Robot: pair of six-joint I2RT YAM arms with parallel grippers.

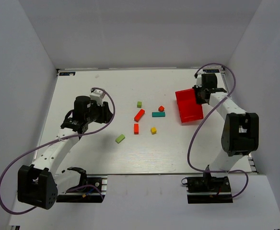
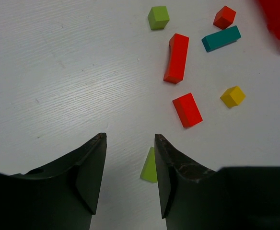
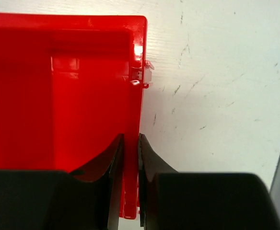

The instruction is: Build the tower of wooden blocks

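No tower stands; the blocks lie loose and apart on the white table. In the top view: a lime cube point(image 1: 139, 104), a red bar point(image 1: 139, 115), a small red cube point(image 1: 161, 109), a teal bar point(image 1: 158, 114), an orange-red block point(image 1: 136, 128), a yellow cube point(image 1: 153, 130) and a lime bar point(image 1: 120, 138). My left gripper point(image 2: 130, 140) is open and empty, hovering left of the blocks; the lime bar point(image 2: 150, 166) shows just inside its right finger. My right gripper point(image 3: 131, 139) is shut on the wall of the red bin point(image 3: 58, 96).
The red plastic bin point(image 1: 188, 106) sits at the right of the table, its inside empty in the right wrist view. White walls enclose the table on three sides. Purple cables loop from both arms.
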